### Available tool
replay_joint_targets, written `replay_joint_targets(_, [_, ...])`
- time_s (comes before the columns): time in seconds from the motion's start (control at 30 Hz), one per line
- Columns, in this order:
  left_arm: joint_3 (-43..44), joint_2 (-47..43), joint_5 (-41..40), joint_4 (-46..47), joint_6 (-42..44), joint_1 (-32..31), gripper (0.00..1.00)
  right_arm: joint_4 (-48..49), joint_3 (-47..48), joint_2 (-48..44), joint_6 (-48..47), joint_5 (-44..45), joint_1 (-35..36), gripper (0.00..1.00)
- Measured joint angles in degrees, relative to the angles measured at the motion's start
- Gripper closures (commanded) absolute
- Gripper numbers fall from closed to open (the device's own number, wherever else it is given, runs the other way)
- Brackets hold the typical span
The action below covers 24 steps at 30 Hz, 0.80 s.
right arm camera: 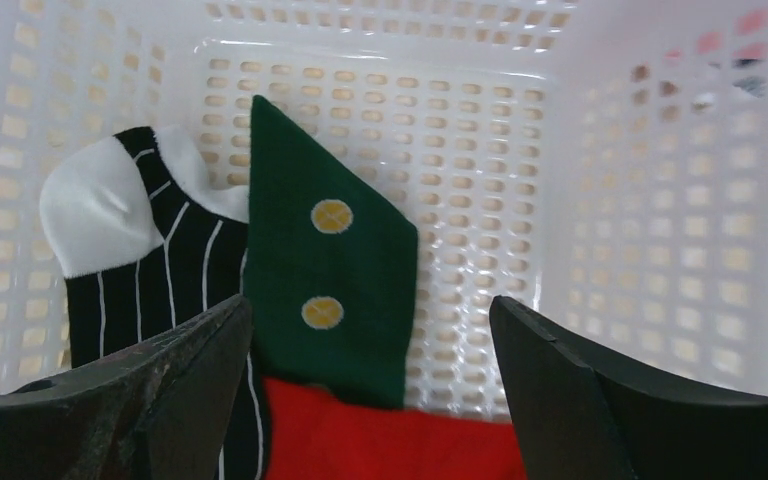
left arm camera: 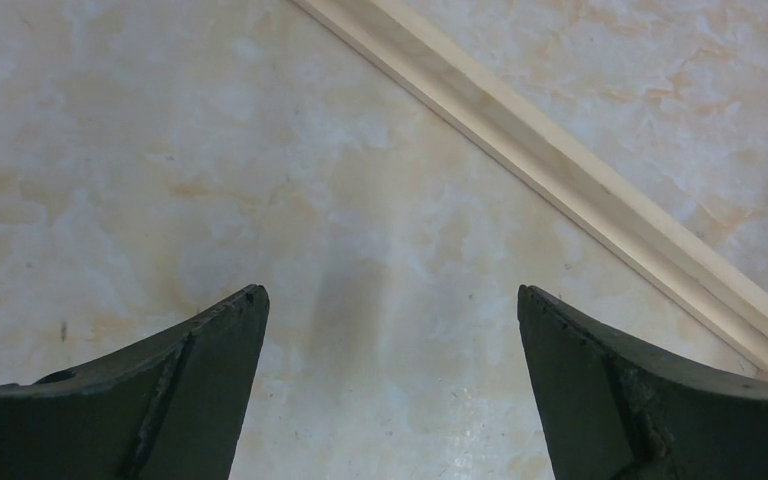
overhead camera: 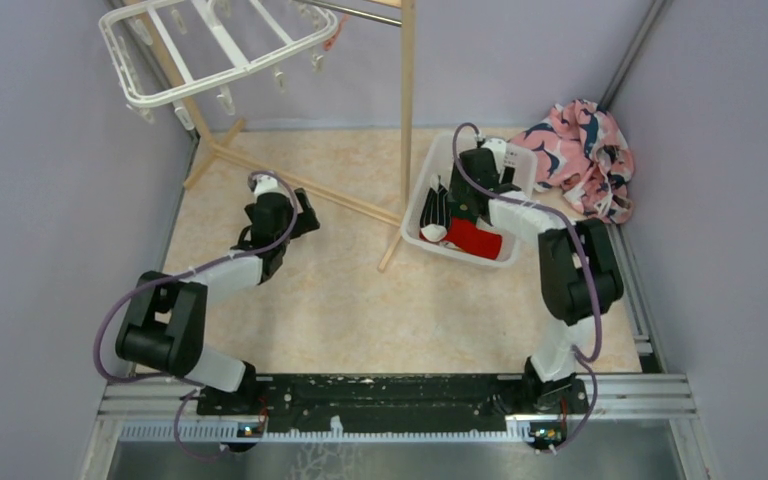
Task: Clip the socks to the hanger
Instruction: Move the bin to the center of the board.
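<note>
Three socks lie in the white perforated basket [overhead camera: 422, 190]. In the right wrist view the dark green sock [right arm camera: 325, 280] with yellow dots lies in the middle. The black striped sock [right arm camera: 155, 260] with a white toe is to its left. The red sock [right arm camera: 380, 440] lies across the bottom. My right gripper [right arm camera: 370, 320] is open and empty, hovering inside the basket above the green sock; it also shows in the top view [overhead camera: 475, 180]. The white hanger [overhead camera: 215, 45] with dangling clips hangs at the upper left. My left gripper [left arm camera: 390, 300] is open and empty above the floor; it also shows in the top view [overhead camera: 295, 215].
A wooden pole rack [overhead camera: 406, 110] stands mid-scene, with its foot bar [left arm camera: 580, 175] running diagonally just beyond my left gripper. A pink-and-navy cloth heap [overhead camera: 580, 155] lies at the back right against the wall. Purple walls close in on both sides.
</note>
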Motion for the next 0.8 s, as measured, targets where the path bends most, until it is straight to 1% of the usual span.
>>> replay_joint_targets(0.07, [0.09, 1.07, 1.62, 0.09, -0.48, 0.0, 0.0, -0.68, 3.37, 4.39, -0.26, -0.9, -0.07, 0.12])
replay_joint_targets(0.17, [0.15, 2.34, 4.9, 0.66, -0.55, 0.0, 0.0, -0.96, 6.19, 8.98, -0.26, -2.47, -0.07, 0.16])
replay_joint_targets(0.27, [0.2, 2.97, 8.04, 1.14, -0.5, 0.0, 0.0, -1.53, 6.03, 10.29, 0.31, -3.54, 0.07, 0.21])
replay_joint_targets(0.33, [0.2, 3.26, 9.81, 1.9, -0.5, 0.0, 0.0, 0.44, 3.69, 9.2, 0.66, -4.24, 0.13, 0.23])
replay_joint_targets(0.4, [0.22, 3.65, 11.41, 2.71, -0.52, 0.0, 0.0, 2.8, -1.14, 5.38, 0.79, -5.14, 0.31, 0.25])
replay_joint_targets(0.47, [0.39, 4.37, 12.74, 3.23, -0.59, 0.0, 0.0, 4.9, -8.0, -2.14, 0.17, -5.81, 1.03, 0.28])
replay_joint_targets(0.53, [0.74, 5.46, 14.01, 3.41, -0.63, -0.02, 0.0, 5.49, -11.89, -9.86, -1.07, -5.92, 2.91, 0.29])
replay_joint_targets(0.6, [0.9, 6.47, 15.19, 3.72, -0.81, -0.11, 0.02, 6.16, -12.44, -16.74, -2.71, -5.9, 6.47, 0.29])
replay_joint_targets(0.7, [1.01, 7.34, 17.05, 3.69, -1.18, -0.28, 0.08, 6.75, -11.58, -21.9, -3.69, -5.9, 10.99, 0.33])
replay_joint_targets(0.8, [1.31, 7.45, 18.88, 3.72, -1.42, -1.25, 0.09, 6.21, -12.94, -24.22, -3.65, -5.14, 11.61, 0.33])
